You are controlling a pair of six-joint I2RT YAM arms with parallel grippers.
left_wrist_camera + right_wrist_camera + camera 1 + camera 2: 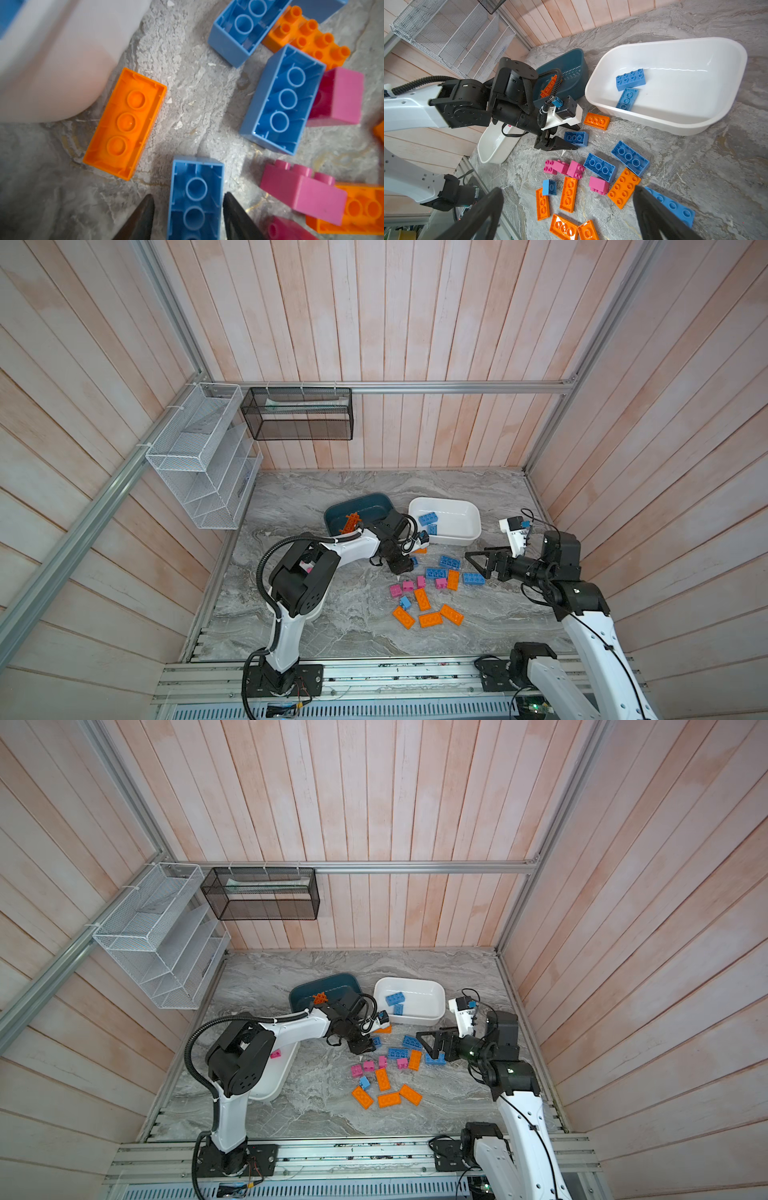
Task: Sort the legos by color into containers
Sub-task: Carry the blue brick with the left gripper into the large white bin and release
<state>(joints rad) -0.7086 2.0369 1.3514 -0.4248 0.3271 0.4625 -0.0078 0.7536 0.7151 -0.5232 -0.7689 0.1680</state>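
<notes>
nearest the front rail, four flat orange oblong plastic bricks lie loose on the grey marbled bench, with a small blue squarish brick just beside one. a little beyond sit the small pink squarish bricks. level with them, under the left arm, a shallow white plastic tub holds one pink brick. next comes a cluster of blue oblong bricks, all unsorted legos.

the right jaws hang over the edge of that cluster, spread wide with nothing between the black fingers. this looks like a waiting pose, ready for a brick yet clear of the other arm.

farther in, the left jaws point down astride one upturned blue oblong brick that rests on the bench. they span its short width, probably because its length would not fit. they stand part open: one dark finger lies against the brick's side and the other shows a sliver of bench beside it, so no firm pinch can be read.

farthest lie the other containers. a dark teal tub holds the long spiky orange piece, and a second white tub holds two blue bricks. each tub seems claimed by one colour, so the straddled brick likely belongs in the second white tub.
</notes>
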